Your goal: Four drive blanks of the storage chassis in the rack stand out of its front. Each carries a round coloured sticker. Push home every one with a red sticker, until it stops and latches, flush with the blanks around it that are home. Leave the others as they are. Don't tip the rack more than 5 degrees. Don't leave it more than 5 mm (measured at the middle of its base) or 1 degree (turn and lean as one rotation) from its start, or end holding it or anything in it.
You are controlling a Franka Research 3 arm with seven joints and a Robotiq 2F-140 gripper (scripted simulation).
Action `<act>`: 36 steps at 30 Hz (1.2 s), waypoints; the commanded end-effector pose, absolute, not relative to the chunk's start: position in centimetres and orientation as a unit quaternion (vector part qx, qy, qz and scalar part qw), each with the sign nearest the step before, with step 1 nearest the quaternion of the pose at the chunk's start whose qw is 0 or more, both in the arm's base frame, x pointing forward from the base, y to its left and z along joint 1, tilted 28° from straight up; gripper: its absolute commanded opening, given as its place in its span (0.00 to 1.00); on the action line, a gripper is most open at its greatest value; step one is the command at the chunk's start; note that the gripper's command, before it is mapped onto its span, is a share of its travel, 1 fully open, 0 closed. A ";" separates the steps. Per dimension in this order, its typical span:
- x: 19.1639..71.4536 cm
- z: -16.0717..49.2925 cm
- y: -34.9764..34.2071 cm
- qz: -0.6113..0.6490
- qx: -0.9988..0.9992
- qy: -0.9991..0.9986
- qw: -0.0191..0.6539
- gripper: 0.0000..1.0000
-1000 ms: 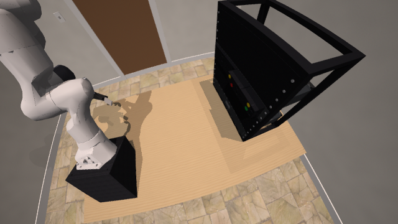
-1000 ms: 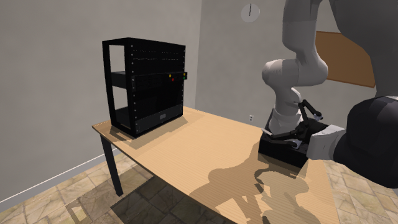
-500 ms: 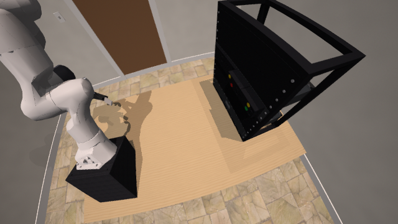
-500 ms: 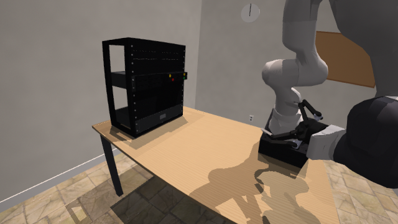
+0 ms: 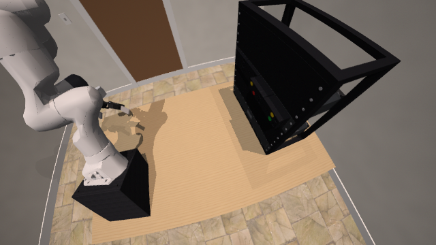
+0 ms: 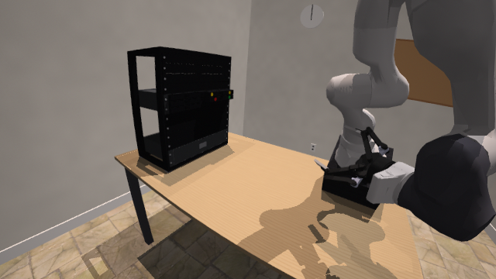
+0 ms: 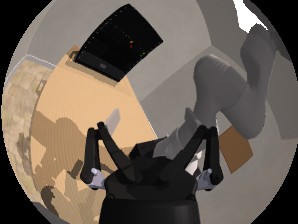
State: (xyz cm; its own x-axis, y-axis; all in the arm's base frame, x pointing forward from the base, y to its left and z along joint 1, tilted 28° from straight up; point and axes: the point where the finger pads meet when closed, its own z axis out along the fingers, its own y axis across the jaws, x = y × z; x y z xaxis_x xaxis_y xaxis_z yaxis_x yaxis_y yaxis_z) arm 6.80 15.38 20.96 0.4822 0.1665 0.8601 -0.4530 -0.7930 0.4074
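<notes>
The black rack stands at the far end of the wooden table. Across the storage chassis in its front are coloured stickers on blanks. A red sticker sits just below a yellow sticker. A second yellow sticker sits over a green sticker at the chassis's other end. My gripper is open and empty, far from the rack, near the arm's base and facing the rack's front.
The arm's black pedestal stands at the table's near end. The table top lies between the gripper and the rack. A tiled floor, grey walls and a brown door surround the table.
</notes>
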 end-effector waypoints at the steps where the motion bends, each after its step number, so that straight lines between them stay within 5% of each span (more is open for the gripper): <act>1: 9.0 20.5 15.9 0.524 0.790 -0.099 0.302 1.00; 36: 41.4 16.5 10.1 0.749 0.580 0.115 0.299 1.00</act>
State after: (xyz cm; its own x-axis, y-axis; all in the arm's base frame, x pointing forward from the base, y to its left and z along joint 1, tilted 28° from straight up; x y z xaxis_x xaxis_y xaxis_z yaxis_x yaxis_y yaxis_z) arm 38.20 10.18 17.09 -0.0676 0.6120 0.7880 -0.3917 -0.7426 0.5432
